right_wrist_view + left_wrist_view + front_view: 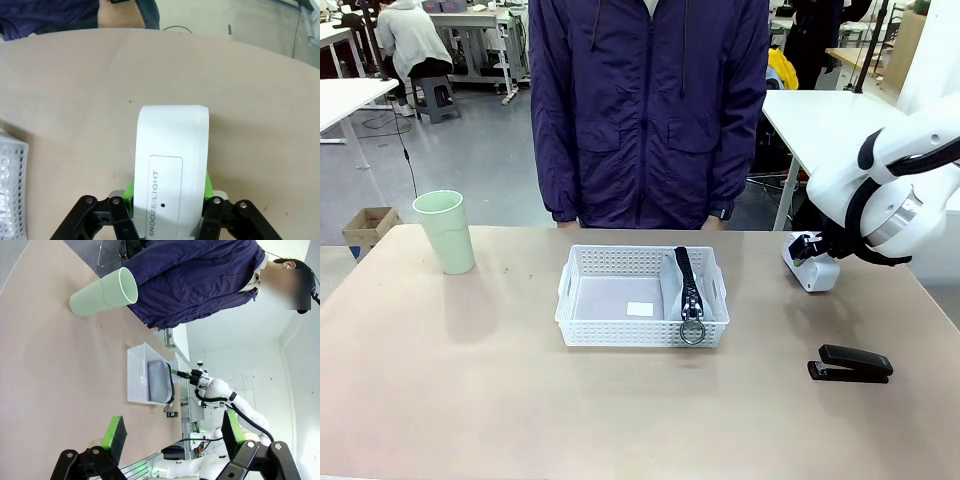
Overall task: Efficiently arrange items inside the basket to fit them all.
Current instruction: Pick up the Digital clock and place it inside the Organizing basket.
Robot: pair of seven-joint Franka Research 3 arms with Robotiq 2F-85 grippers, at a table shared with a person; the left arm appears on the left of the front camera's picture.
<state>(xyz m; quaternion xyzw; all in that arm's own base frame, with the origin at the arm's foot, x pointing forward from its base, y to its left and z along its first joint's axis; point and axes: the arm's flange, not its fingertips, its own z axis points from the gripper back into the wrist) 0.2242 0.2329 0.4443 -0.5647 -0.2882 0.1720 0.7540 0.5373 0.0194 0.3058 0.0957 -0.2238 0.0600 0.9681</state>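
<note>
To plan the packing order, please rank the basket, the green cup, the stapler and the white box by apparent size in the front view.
1. basket, clearly the largest.
2. green cup.
3. stapler and white box: they look alike, so no ranking; the right gripper covers part of the box.

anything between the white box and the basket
Nothing visible. The table between the box, held in the right gripper, and the basket is bare. Inside, the pouch stands along the right wall; the floor left of it looks free.
</note>
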